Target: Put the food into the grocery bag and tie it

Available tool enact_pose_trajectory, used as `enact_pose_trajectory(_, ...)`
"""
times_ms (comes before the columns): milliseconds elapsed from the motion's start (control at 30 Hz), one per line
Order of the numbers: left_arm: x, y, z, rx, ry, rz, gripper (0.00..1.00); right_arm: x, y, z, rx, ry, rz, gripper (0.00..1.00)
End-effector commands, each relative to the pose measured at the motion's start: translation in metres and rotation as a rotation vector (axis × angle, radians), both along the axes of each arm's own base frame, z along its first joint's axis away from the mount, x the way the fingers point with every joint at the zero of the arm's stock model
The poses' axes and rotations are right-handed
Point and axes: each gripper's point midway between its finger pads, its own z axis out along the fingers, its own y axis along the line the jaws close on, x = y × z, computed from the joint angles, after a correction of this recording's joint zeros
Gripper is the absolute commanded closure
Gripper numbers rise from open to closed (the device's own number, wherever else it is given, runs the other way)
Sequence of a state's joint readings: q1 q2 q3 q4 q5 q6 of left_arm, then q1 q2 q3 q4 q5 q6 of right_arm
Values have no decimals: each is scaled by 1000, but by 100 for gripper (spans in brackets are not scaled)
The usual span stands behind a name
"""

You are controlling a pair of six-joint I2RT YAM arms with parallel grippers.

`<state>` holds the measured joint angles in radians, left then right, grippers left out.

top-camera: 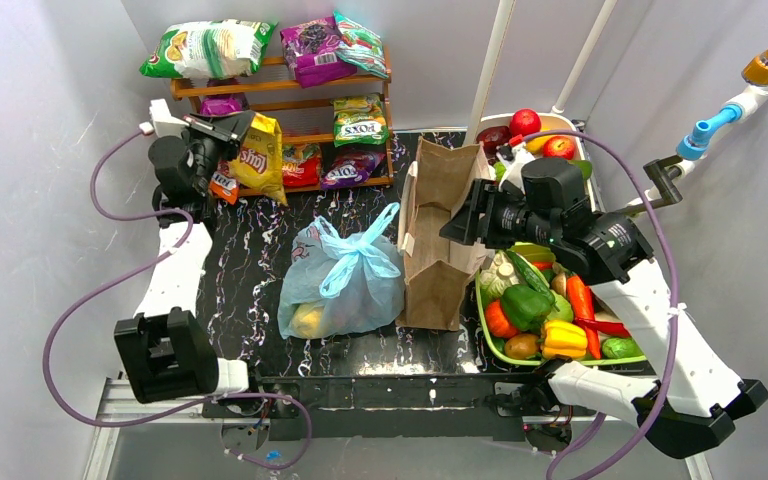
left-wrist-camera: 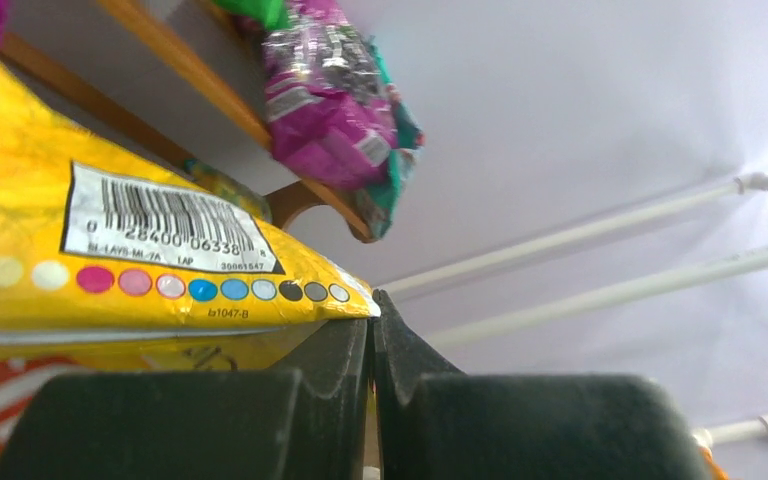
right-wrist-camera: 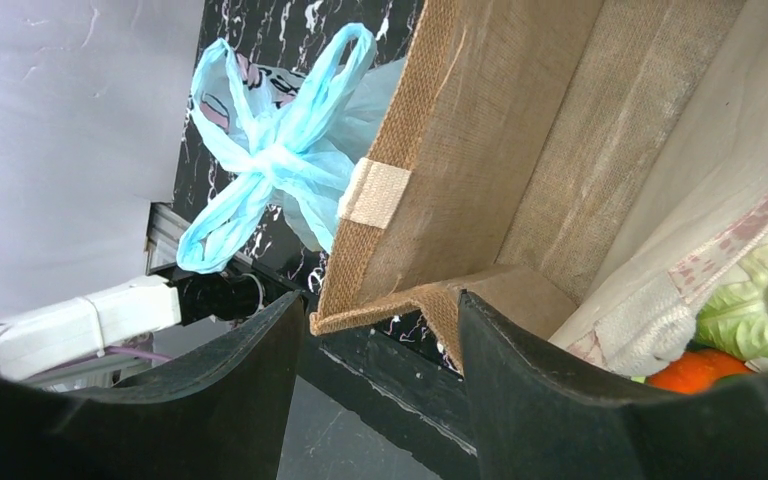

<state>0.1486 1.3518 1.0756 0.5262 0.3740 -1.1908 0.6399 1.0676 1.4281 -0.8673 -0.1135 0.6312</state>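
Note:
The light-blue grocery bag (top-camera: 340, 280) sits in the middle of the table, its handles knotted on top, with yellow food (top-camera: 307, 320) showing through its near side. It also shows in the right wrist view (right-wrist-camera: 278, 160), its knot tied. More food (top-camera: 550, 310) lies in a green tray at the right. My left gripper (top-camera: 242, 125) is shut on the edge of a yellow chip bag, up by the snack shelf. My right gripper (top-camera: 457, 228) is open and empty above the brown bag (right-wrist-camera: 500, 150), right of the grocery bag.
A wooden shelf (top-camera: 290, 100) with snack packets stands at the back left. The stiff brown bag (top-camera: 443, 235) stands open beside the grocery bag. A green tray (top-camera: 490, 345) of vegetables is at the right, and a bowl of fruit (top-camera: 535, 130) behind it.

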Motion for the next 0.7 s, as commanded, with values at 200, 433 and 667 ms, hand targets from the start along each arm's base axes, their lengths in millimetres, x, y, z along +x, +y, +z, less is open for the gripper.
enact_pose_trajectory(200,-76,-48,132,187,-280,-177,100,-2,-16,56,31,-164,-33,33)
enact_pose_trajectory(433,-115,-116,171,269,-350,-315,100,2,-30,72,1,-227,-82,30)
enact_pose_trajectory(667,-138,-180,207,266,-410,-547,100,12,-67,80,-65,-294,-261,27)
